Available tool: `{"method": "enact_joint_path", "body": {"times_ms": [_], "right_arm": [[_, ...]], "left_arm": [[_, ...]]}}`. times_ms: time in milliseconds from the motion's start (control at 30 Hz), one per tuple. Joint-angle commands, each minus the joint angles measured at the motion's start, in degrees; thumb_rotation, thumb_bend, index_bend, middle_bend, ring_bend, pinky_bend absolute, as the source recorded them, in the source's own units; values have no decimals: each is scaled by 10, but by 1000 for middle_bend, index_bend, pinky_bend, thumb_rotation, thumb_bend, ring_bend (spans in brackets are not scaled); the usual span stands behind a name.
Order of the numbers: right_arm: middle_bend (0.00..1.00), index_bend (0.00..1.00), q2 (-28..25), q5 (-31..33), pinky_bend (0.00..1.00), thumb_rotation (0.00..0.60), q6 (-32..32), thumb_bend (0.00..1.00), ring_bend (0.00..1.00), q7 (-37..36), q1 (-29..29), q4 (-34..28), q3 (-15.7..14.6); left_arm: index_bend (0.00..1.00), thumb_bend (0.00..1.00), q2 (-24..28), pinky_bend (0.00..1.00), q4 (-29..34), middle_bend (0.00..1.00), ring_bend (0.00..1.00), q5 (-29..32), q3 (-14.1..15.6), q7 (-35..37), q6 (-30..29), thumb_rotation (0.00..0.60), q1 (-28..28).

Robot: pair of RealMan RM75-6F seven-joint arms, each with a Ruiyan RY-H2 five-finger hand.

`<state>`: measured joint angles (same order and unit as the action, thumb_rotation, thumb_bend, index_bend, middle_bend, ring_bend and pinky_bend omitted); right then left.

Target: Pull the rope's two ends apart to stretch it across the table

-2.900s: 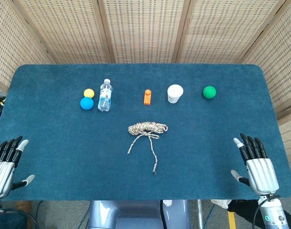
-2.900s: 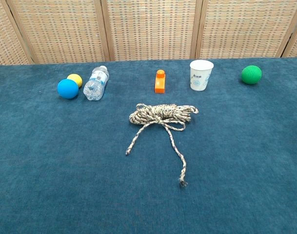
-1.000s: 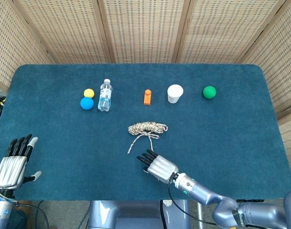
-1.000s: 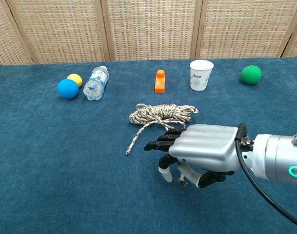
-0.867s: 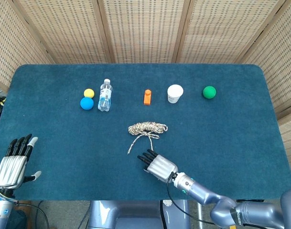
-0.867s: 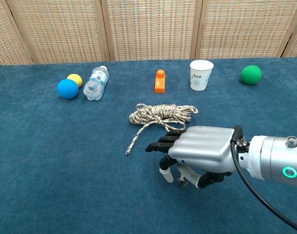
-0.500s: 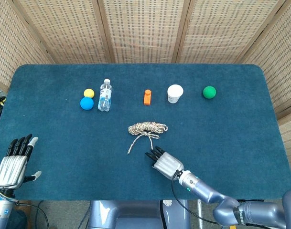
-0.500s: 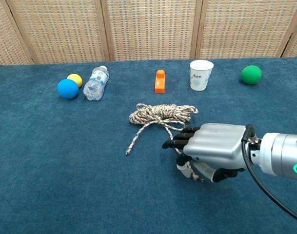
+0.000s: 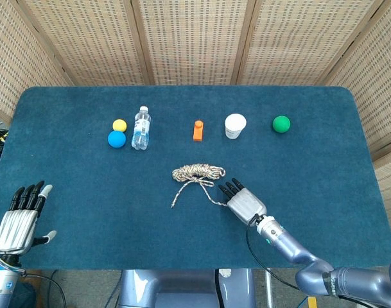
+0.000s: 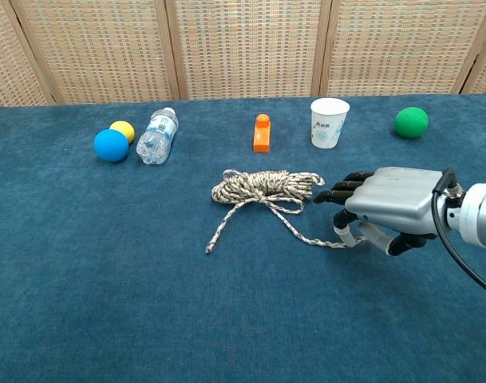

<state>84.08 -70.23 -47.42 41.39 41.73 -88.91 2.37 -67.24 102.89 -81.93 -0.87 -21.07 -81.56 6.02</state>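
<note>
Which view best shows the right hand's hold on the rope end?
The chest view: from the side, the right hand pinches the rope end low under its fingers. The head view shows only the hand's back, with the strand running under it.

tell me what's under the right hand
One end of the rope runs under the right hand, pinched near the thumb. Below is blue table cloth. The palm's underside is hidden.

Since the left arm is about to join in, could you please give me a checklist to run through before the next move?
1. Right robot hand holds one end of the speckled braided rope: ok.
2. Other rope end lies free on the blue table: ok.
3. Left robot hand at that end: not ok, open at the table's corner.
4. Coil undone: not ok.
5. White paper cup apart from the rope: ok.
</note>
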Motion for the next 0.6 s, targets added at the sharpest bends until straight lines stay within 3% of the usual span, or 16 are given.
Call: {"method": "enact_joint_path", "body": {"times_ms": [33, 67, 167, 300, 600], "right_arm": [[0, 357, 0, 2, 0, 600, -26, 503, 0, -39, -10, -13, 13], [0, 355, -1, 2, 0, 600, -31, 426, 0, -54, -13, -17, 18], [0, 362, 1, -5, 0, 600, -45, 361, 0, -86, -17, -20, 25], [0, 385, 12, -4, 0, 600, -56, 360, 0, -104, -19, -9, 31], [0, 417, 52, 92, 0, 600, -53, 361, 0, -94, -19, -16, 41]], "left_arm": [[0, 0, 0, 0, 0, 0, 0, 0, 0, 0, 0, 600, 0], [0, 0, 0, 0, 0, 0, 0, 0, 0, 1, -1, 600, 0], [0, 0, 1, 0, 0, 0, 0, 0, 0, 4, -2, 600, 0], [0, 0, 2, 0, 0, 0, 0, -1, 1, 5, -2, 600, 0], [0, 0, 1, 0, -1, 0, 0, 3, 2, 1, 1, 600, 1]]}}
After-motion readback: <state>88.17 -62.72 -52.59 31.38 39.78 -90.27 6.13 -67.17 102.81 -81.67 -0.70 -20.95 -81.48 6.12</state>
